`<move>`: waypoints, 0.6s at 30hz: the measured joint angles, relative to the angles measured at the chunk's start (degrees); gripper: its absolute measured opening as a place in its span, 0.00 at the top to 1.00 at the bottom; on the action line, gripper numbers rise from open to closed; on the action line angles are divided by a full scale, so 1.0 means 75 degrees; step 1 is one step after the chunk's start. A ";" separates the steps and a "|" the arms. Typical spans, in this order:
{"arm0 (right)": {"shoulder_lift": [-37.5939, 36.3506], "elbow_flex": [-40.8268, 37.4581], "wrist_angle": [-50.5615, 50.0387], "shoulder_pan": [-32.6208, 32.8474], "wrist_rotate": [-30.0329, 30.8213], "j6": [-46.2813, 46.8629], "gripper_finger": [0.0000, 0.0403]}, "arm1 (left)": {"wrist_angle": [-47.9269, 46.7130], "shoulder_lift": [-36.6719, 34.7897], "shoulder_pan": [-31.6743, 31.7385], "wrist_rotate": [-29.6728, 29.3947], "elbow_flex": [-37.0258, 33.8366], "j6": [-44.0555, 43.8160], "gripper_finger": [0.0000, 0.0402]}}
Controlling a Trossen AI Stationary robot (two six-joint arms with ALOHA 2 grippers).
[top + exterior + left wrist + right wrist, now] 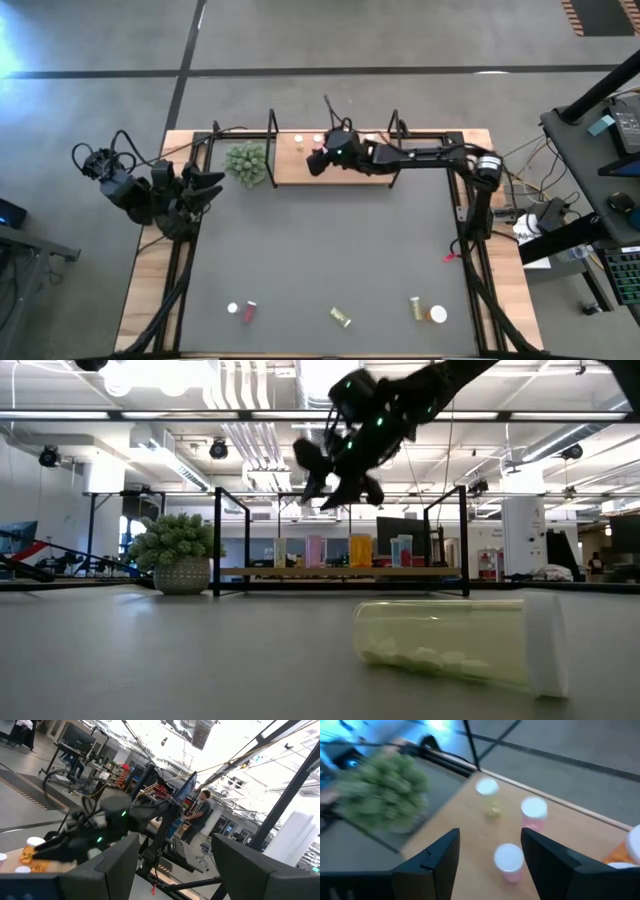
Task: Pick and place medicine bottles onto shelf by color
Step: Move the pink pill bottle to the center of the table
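My right gripper (314, 163) hangs open and empty above the left part of the wooden shelf (300, 170); in the low view it (325, 485) is well above the bottles. Below it in its wrist view (490, 857), two pink bottles (509, 861) (534, 813), a yellow-green one (488, 791) and an orange one (629, 847) stand upright on the board. Several more bottles lie on the mat near its near edge: a red one (250, 312), two yellow-green ones (340, 317) (415, 307), and a white-capped one (437, 314). My left gripper (172, 870) waits open at the table's left (185, 190).
A spiky green plant in a pot (246, 163) stands just left of the shelf. Black frame uprights (217, 540) rise at the shelf's ends. A yellow-green bottle (450, 645) lies on its side close to the low camera. A person (202, 810) stands in the room beyond.
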 joint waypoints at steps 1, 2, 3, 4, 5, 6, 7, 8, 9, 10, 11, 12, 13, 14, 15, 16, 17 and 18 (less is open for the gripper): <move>-0.0168 0.0000 -0.0056 0.0011 -0.0122 0.0087 0.50 | 0.0003 0.0032 0.0000 0.0002 -0.0001 -0.0005 0.42; -0.0320 0.0000 -0.0073 0.0046 -0.0161 0.0177 0.50 | 0.0014 0.0073 0.0000 0.0008 0.0002 -0.0014 0.42; -0.0478 0.0003 -0.0097 0.0086 -0.0190 0.0186 0.50 | 0.0023 0.0133 0.0000 0.0036 0.0002 -0.0068 0.42; -0.0639 0.0003 -0.0132 0.0140 -0.0250 0.0186 0.50 | 0.0041 0.0212 0.0000 0.0066 0.0002 -0.0126 0.42; -0.0777 0.0003 -0.0151 0.0206 -0.0289 0.0183 0.50 | 0.0070 0.0306 0.0000 0.0082 0.0002 -0.0129 0.42; -0.0911 0.0006 -0.0167 0.0286 -0.0304 0.0157 0.50 | 0.0147 0.0416 0.0000 0.0088 0.0002 -0.0130 0.42; -0.1051 0.0006 -0.0233 0.0373 -0.0325 0.0137 0.50 | 0.0290 0.0543 0.0000 0.0116 0.0002 -0.0129 0.42; -0.1186 0.0006 -0.0308 0.0468 -0.0332 0.0122 0.50 | 0.0447 0.0668 0.0000 0.0168 0.0002 -0.0120 0.42; -0.1309 0.0006 -0.0355 0.0569 -0.0351 0.0095 0.50 | 0.0598 0.0788 0.0000 0.0207 0.0002 -0.0083 0.42; -0.1428 0.0010 -0.0425 0.0685 -0.0356 0.0046 0.50 | 0.0778 0.0898 0.0000 0.0226 0.0002 -0.0027 0.42; -0.1546 0.0012 -0.0544 0.0796 -0.0357 0.0008 0.50 | 0.0975 0.0990 0.0000 0.0229 0.0002 0.0060 0.42; -0.1632 0.0012 -0.0648 0.0914 -0.0359 -0.0031 0.50 | 0.1174 0.1064 0.0000 0.0229 0.0002 0.0122 0.42; -0.1722 0.0012 -0.0722 0.1039 -0.0360 -0.0059 0.50 | 0.1360 0.1138 0.0000 0.0240 0.0002 0.0172 0.42; -0.1798 0.0012 -0.0845 0.1171 -0.0365 -0.0061 0.50 | 0.1532 0.1242 0.0000 0.0320 0.0002 0.0183 0.42; -0.1847 0.0012 -0.0948 0.1311 -0.0365 -0.0062 0.50 | 0.1667 0.1369 0.0000 0.0510 0.0002 0.0147 0.42; -0.1894 0.0012 -0.0998 0.1444 -0.0365 -0.0059 0.50 | 0.1835 0.1511 0.0000 0.0702 0.0002 0.0072 0.42; -0.1934 0.0012 -0.1079 0.1602 -0.0365 -0.0062 0.50 | 0.2091 0.1660 0.0000 0.0829 0.0002 0.0068 0.42; -0.1964 0.0012 -0.1126 0.1763 -0.0367 -0.0067 0.50 | 0.2391 0.1849 0.0000 0.0907 0.0002 0.0060 0.42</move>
